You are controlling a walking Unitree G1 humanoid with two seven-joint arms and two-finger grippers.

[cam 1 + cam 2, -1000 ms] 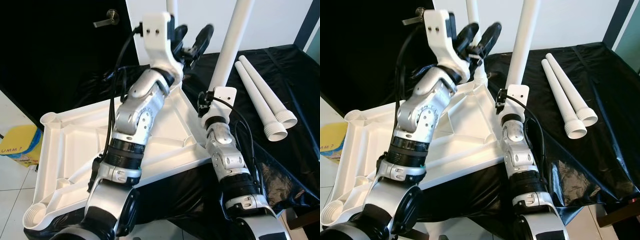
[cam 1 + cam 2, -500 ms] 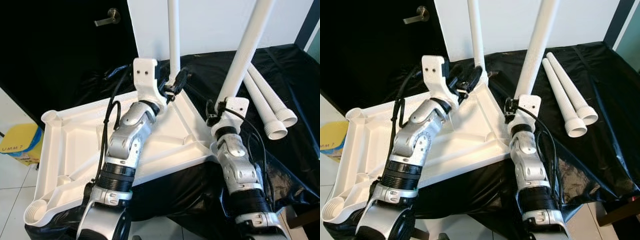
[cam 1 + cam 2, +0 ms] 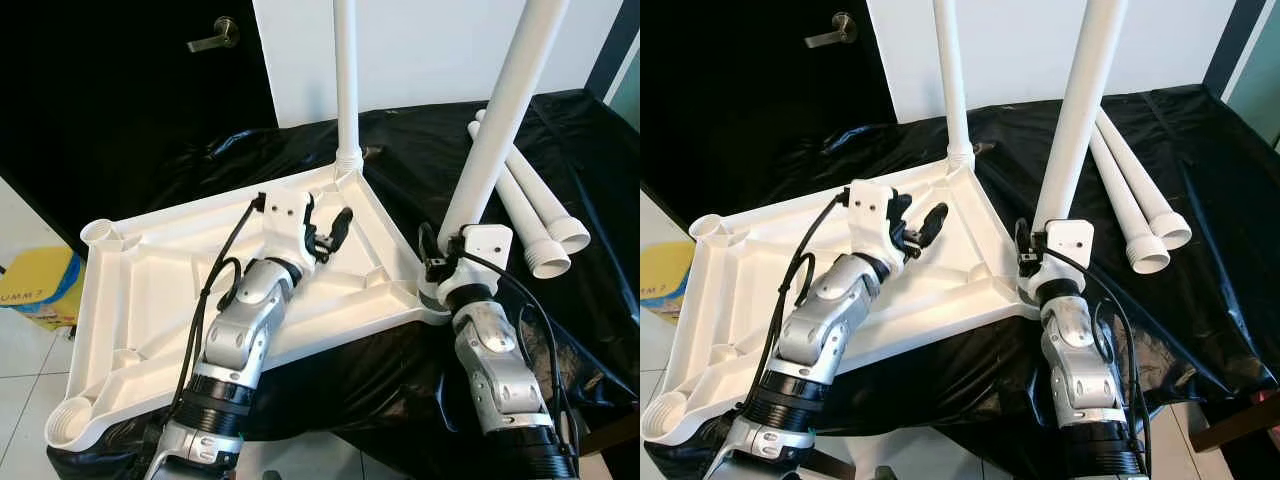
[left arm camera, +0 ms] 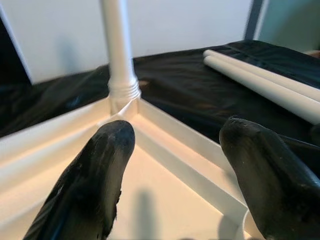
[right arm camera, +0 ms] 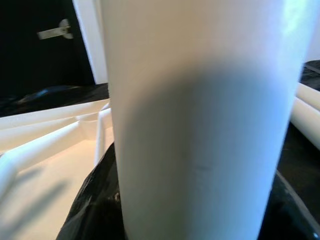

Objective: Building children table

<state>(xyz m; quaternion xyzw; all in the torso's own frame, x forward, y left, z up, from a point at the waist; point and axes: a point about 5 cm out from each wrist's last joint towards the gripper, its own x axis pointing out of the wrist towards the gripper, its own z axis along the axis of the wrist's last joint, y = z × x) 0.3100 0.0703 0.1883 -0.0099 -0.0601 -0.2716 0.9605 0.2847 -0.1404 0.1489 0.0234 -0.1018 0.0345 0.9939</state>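
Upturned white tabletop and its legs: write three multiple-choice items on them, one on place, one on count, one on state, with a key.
1. Where do the loose table legs lie?
A. On the black sheet, to the robot's right of the tabletop
B. Inside the tabletop
C. On the floor tiles

2. How many legs stand up from the tabletop's corners?
A. One
B. Two
C. Four

3. What is the state of the left gripper?
A. Shut on a leg
B. Open and holding nothing, over the tabletop
C. Shut on the tabletop's rim

Key: 1 A, both lie side by side on the sheet. 2 B, the far leg and the leg at the right gripper. 3 B, the left wrist view shows its fingers apart.
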